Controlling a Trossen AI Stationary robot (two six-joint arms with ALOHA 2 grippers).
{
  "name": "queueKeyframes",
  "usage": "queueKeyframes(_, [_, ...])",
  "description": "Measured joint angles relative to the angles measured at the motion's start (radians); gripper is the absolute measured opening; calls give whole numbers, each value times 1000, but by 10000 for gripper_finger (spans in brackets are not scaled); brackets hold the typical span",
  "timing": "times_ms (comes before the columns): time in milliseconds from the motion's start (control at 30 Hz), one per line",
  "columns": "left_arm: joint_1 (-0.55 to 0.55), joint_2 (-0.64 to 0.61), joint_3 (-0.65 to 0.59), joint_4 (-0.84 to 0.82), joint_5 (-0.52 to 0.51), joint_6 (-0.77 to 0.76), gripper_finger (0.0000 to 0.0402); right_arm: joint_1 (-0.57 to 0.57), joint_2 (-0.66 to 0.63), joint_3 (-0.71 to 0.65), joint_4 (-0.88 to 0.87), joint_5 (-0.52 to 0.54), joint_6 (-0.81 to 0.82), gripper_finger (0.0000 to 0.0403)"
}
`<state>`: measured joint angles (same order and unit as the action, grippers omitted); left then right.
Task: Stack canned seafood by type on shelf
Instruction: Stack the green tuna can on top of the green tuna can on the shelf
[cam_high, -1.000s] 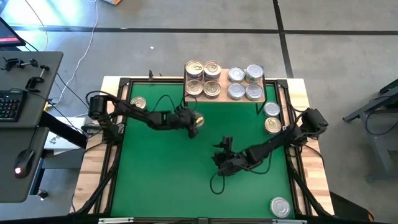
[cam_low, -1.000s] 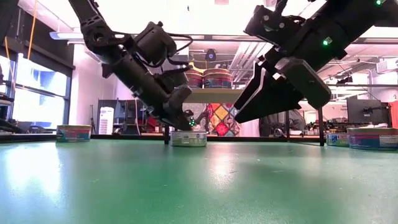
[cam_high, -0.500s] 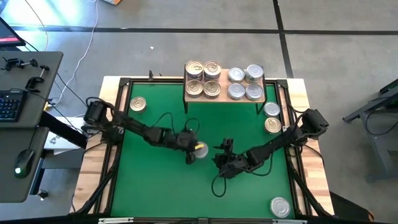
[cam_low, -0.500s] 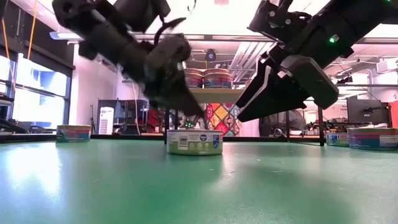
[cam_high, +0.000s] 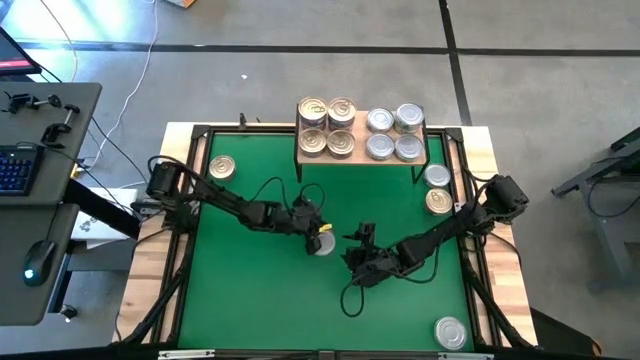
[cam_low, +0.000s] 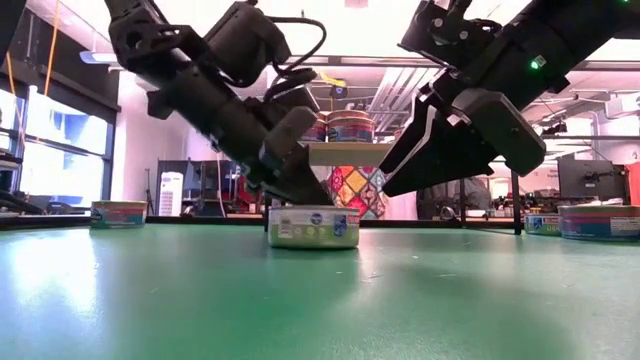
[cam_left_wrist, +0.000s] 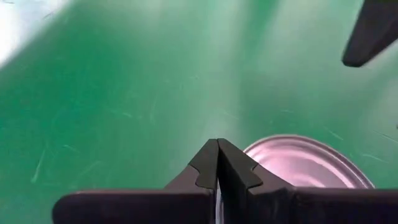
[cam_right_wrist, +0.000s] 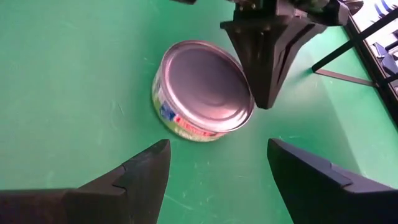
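Note:
A flat tin with a plain silver lid (cam_right_wrist: 204, 87) stands upright on the green mat (cam_high: 250, 290) near its middle, also seen in the high view as the tin (cam_high: 322, 243) and in the low view as the tin (cam_low: 313, 227). My left gripper (cam_high: 314, 232) is shut, at the tin's far-left rim. My right gripper (cam_right_wrist: 217, 165) is open a short way to the tin's right, its fingers apart and clear of the tin. The shelf (cam_high: 360, 138) at the far edge carries gold-lidded tins (cam_high: 326, 127) on its left and silver-lidded tins (cam_high: 394, 133) on its right. My left gripper touches the tin with the tips of its shut fingers (cam_right_wrist: 264, 93), which lie against the upper rim (cam_right_wrist: 249, 99) on the tin's far-left side. The fingers slant down from the table's left. The tin stands flat on the mat, lid up.
Loose tins lie on the mat: a gold one (cam_high: 222, 167) far left, a silver one (cam_high: 436, 177) and a gold one (cam_high: 438, 201) at the right edge, a silver one (cam_high: 450, 332) near right. A black frame (cam_high: 190, 200) borders the mat.
My shut left gripper has swept toward the table's near edge and a little to the right. The tin has slid upright along the mat with it, from just before the shelf to the middle, close to my right gripper.

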<state>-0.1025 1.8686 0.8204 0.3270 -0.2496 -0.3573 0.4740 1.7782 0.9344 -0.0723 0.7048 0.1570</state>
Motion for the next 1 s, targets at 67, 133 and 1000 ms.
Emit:
queueKeyframes(67, [0, 4, -1, -1, -21, 2, 0, 0, 0, 0, 0, 0, 1, 263])
queueKeyframes(133, [-1, -12, -2, -8, -40, 11, 0, 0, 0, 0, -1, 0, 0, 263])
queueKeyframes(1000, [-30, -32, -3, 8, 37, 50, 0, -1, 0, 0, 19, -25, 1, 263])
